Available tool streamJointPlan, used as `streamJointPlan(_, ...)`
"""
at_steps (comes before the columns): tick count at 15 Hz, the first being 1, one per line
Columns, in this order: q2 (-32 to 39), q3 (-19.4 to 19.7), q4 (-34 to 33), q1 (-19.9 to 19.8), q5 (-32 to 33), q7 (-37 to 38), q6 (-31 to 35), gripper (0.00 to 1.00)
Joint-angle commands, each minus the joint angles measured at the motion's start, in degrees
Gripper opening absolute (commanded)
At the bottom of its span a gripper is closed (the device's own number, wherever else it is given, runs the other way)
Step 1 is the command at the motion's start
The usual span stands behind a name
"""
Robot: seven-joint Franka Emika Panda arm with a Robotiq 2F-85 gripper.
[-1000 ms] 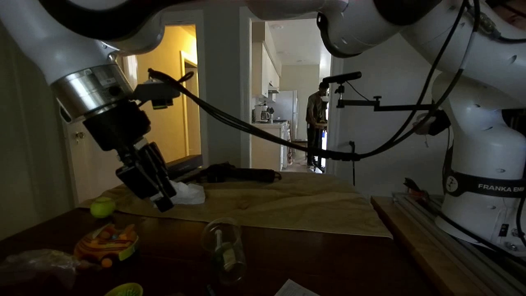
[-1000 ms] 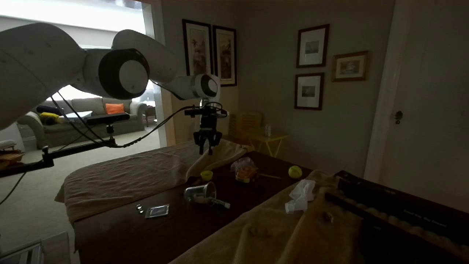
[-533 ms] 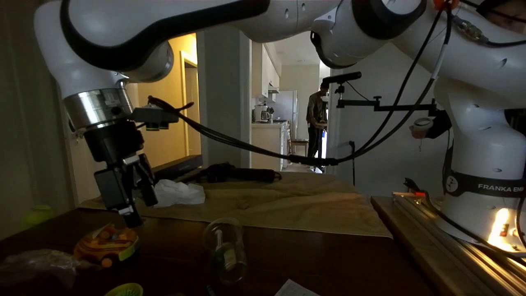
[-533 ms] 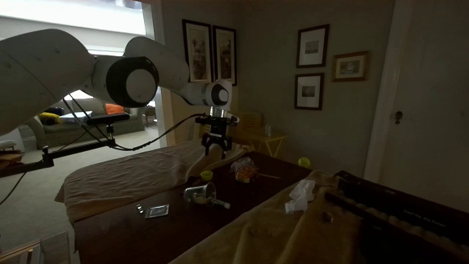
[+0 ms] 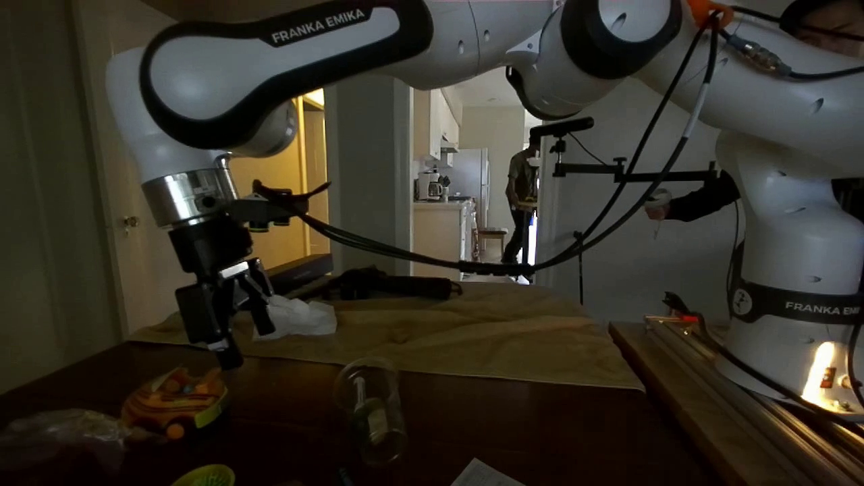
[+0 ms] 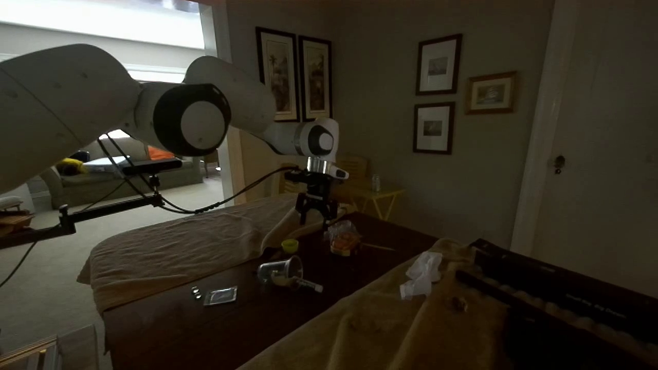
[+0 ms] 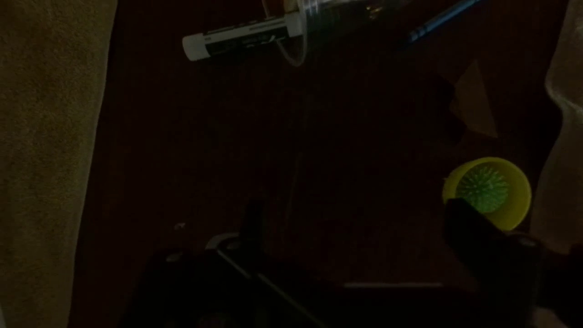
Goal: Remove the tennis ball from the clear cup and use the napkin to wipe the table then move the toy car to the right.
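My gripper (image 5: 248, 344) hangs open over the table (image 5: 486, 425), fingers pointing down, with nothing between them. The orange toy car (image 5: 177, 401) lies below it on the dark wood; in an exterior view the gripper (image 6: 314, 222) appears just beside and above the car (image 6: 345, 244). On its side lies the clear cup (image 6: 275, 270), a tube-like marker sticking out of its mouth; part of the cup (image 7: 346, 23) shows at the top of the wrist view. The crumpled white napkin (image 6: 424, 275) rests on the tan cloth. The tennis ball is out of view.
A small yellow cup (image 7: 521, 196) with a green spiky ball stands near the cloth edge. A clear plastic bag (image 5: 61, 432) lies against the car. A flat packet (image 6: 221, 296) is on the table; a long black case (image 6: 560, 288) lies on the cloth.
The tennis ball has rolled towards the table's far edge and gone from sight. My gripper has spread its fingers, turned more upright and shifted towards the toy car. Cup, napkin and car have not moved.
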State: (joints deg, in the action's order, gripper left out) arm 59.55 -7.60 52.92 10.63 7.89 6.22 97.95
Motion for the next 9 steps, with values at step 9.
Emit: streamJointPlan(9,-1.9,3.0,4.4,-4.8,-5.0,3.0,4.8,1.00)
